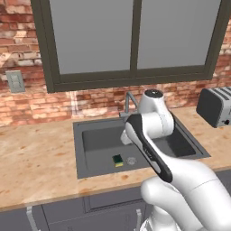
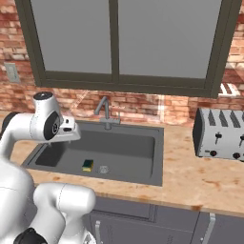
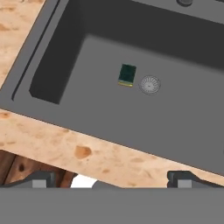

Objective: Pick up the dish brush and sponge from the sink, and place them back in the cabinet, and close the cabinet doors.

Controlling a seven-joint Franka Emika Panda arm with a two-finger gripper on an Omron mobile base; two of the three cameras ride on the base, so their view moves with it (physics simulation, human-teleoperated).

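A: Where is the small green-topped, yellow-bottomed rectangular sponge [image 3: 127, 75]?

B: Flat on the floor of the dark grey recessed sink [image 3: 65, 52], just beside the round silver drain [image 3: 149, 84]. I can't make out the brush.

A: And the two-finger gripper [image 3: 112, 180]?

B: High above the basin's near edge, jaws spread as wide as they go, holding nothing.

A: How to take it well?

B: I'd centre over the sponge, turn the fingers across its narrow sides, descend straight, and stop short of the sink floor before closing.
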